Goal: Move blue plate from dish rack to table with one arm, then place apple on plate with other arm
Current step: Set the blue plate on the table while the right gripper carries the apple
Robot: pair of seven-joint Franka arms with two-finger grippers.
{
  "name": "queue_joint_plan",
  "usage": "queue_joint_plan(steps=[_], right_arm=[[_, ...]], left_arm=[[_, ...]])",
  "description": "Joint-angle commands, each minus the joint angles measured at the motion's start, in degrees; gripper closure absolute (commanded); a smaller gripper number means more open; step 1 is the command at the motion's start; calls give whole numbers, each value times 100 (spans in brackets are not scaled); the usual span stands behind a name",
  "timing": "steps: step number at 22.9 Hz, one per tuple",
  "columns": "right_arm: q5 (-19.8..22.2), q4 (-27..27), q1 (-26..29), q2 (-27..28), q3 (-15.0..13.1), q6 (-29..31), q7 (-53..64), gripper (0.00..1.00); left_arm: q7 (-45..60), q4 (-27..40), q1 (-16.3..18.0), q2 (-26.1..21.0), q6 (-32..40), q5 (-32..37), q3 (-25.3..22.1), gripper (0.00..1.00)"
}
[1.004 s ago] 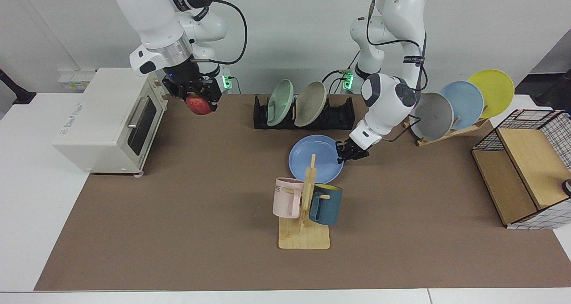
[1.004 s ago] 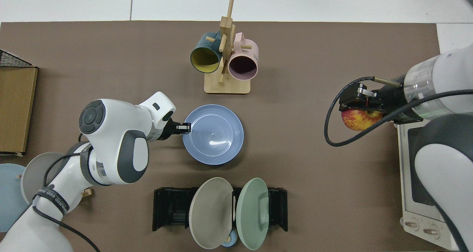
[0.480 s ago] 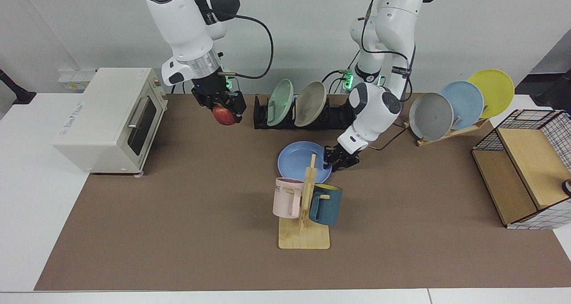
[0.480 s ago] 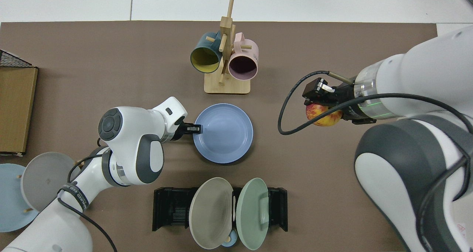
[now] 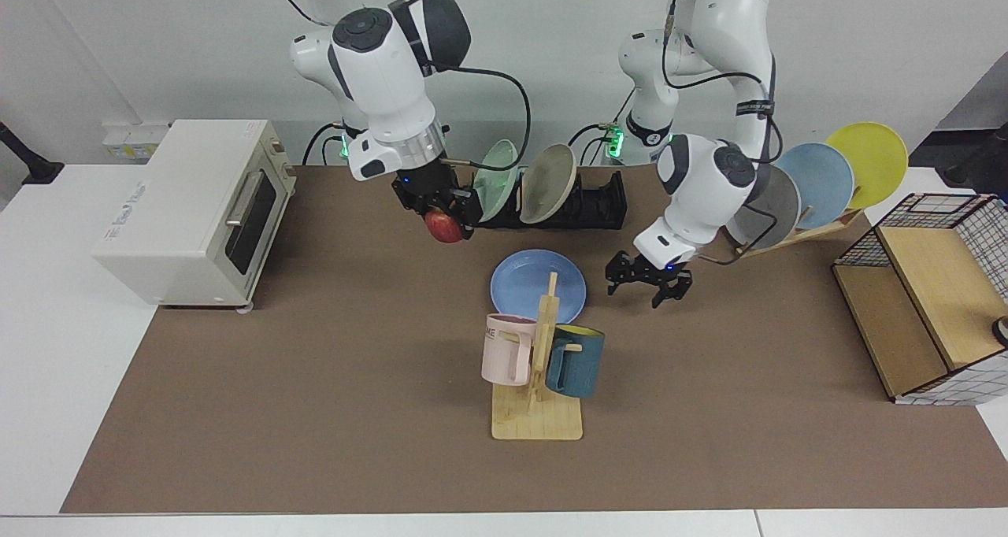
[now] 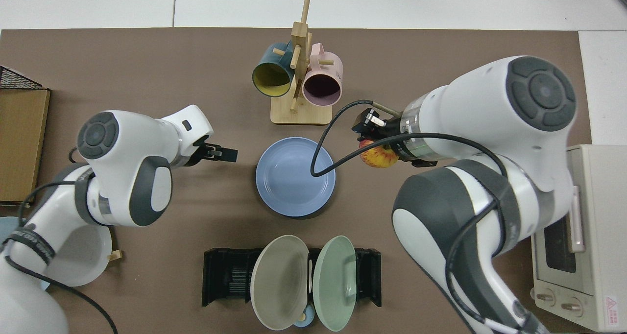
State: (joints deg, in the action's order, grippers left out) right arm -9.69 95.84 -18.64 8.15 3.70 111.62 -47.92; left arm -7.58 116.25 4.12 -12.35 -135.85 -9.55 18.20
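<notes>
Two grippers: right gripper (image 5: 446, 216) clamps apple (image 5: 444, 227); left gripper (image 5: 649, 287) spread beside blue plate (image 5: 539, 286).

blue plate (image 6: 296, 177) top open, mug tree (image 6: 300, 74) adj.

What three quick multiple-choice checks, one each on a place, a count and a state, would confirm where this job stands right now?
1. Where does the round periwinkle-blue plate lie?
A. in the black slotted dish rack
B. flat on the brown table mat, beside the wooden mug tree
C. on the light wooden slanted stand

2. How many plates stand in the black slotted dish rack?
A. none
B. two
C. four

3. What is the state of the left pincer?
A. open, apart from the plate
B. shut on the plate's rim
C. shut on the apple

Key: 1 B, the plate rests on the brown table mat between rack and wooden mug tree. 2 B, one beige, one pale green. 3 A, its fingers are spread beside the plate; the right pincer holds the small red apple.
</notes>
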Motion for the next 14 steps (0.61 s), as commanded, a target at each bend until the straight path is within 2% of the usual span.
queue_joint_plan(steps=[1, 3, 7, 10, 14], right_arm=[[-59, 119, -158, 169, -10, 360, -94, 100], [-59, 189, -254, 257, -10, 500, -86, 100], [55, 417, -649, 398, -27, 772, -103, 100], [64, 733, -738, 416, -19, 1299, -103, 100], [90, 866, -1071, 705, -36, 1616, -121, 100]], left_arm=[[99, -628, 247, 163, 979, 944, -9, 0], [81, -944, 378, 250, 1489, 1365, -9, 0], [-172, -1411, 405, 435, 2141, 2069, -18, 0], [-305, -1718, 405, 506, 2493, 2141, -18, 0], [-411, -1816, 423, 506, 2529, 2071, -27, 0]])
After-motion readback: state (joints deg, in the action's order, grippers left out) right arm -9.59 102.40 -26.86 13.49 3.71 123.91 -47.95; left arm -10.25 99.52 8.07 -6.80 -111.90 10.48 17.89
